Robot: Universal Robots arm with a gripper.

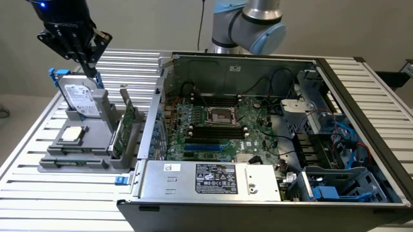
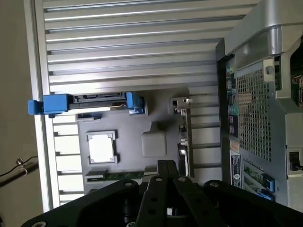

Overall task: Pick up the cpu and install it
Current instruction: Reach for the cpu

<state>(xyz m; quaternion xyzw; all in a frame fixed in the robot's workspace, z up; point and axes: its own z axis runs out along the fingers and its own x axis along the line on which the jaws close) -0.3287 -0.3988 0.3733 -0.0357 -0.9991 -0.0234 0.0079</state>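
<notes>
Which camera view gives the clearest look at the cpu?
The wrist view: it looks straight down on the cpu, its whole square top unobstructed in the grey holder. The exterior view shows the cpu at a slant, farther off.

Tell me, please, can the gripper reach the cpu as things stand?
Probably yes: the cpu lies uncovered on the grey holder and the gripper hangs above; only the upright hard drive stands near, though the shut fingers need opening.

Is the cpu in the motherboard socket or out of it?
Out: the cpu lies flat on the grey holder, outside the computer case.
</notes>
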